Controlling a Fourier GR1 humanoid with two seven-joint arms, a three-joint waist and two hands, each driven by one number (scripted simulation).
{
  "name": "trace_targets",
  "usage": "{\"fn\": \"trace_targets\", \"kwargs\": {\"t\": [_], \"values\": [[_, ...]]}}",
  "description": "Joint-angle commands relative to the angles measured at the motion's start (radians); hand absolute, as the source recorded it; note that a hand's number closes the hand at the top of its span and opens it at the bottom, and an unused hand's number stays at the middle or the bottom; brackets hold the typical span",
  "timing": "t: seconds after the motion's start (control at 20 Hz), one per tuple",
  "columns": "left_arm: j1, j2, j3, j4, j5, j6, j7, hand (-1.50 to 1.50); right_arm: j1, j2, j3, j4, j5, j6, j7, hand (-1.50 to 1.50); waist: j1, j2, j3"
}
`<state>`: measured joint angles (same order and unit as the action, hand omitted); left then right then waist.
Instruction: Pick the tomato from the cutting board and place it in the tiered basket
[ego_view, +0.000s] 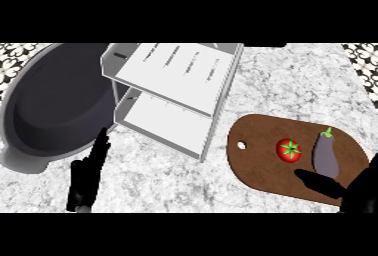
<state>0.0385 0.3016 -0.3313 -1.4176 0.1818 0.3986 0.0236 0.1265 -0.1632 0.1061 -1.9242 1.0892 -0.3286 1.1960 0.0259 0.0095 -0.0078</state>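
Note:
A red tomato (289, 150) with a green stem lies on the brown cutting board (255, 162) at the right. Beside it, to its right, lies a purple eggplant (325, 154). The white tiered basket (177, 95) stands at the upper middle, its two shelves tilted in the view. My right hand (353, 192) comes in at the lower right corner, open, its thumb stretched over the board's near edge just below the eggplant and apart from the tomato. My left hand (87, 175) rests at the lower left, open, fingers up.
A large dark grey pot (59, 107) stands at the left, touching the basket's left side. The marble counter (162, 175) lies between my left hand and the board. Patterned tiles show at the top corners.

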Motion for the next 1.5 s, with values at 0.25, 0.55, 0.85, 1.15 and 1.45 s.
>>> {"fn": "trace_targets", "kwargs": {"t": [0.25,0.55,0.85,1.15,1.45], "values": [[-0.003,-0.033,-0.003,0.041,-0.02,0.018,-0.019,0.0,-0.192,0.159,0.001,0.109,0.158,0.355,0.291,-1.5,-0.004,-0.004,0.003],[-0.006,-0.001,0.046,0.038,0.009,-0.021,-0.031,0.0,-0.264,0.162,-0.04,0.184,0.117,0.375,0.292,-1.5,-0.013,-0.007,0.006],[0.01,-0.057,-0.004,0.057,-0.035,0.012,-0.044,0.0,-0.38,0.163,-0.108,0.287,0.067,0.388,0.291,-1.5,-0.015,-0.007,0.007],[0.028,-0.033,0.026,0.039,-0.009,-0.016,-0.044,0.0,-0.414,0.163,-0.178,0.377,-0.002,0.46,0.291,-1.5,-0.009,-0.009,0.006],[-0.02,-0.047,0.045,0.079,-0.013,-0.015,-0.037,0.0,-0.459,0.163,-0.208,0.458,-0.032,0.46,0.291,-1.5,-0.018,-0.007,0.006]]}}
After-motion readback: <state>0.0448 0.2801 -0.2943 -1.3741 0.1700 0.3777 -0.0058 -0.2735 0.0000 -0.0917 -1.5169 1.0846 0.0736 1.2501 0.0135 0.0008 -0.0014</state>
